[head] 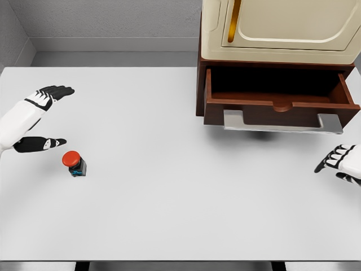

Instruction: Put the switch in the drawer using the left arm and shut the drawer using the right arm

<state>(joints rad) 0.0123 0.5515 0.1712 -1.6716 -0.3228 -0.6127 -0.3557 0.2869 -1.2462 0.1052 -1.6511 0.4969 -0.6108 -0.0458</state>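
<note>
White table spreads wide, and at its back right the brown drawer hangs open under a cream cabinet, grey handle out front. Left hand hovers at the left edge, fingers spread, holding nothing; right hand sits far right, fingers loosely curled, also empty. The red-topped switch rests on the table just below the left hand, apart from it.
</note>
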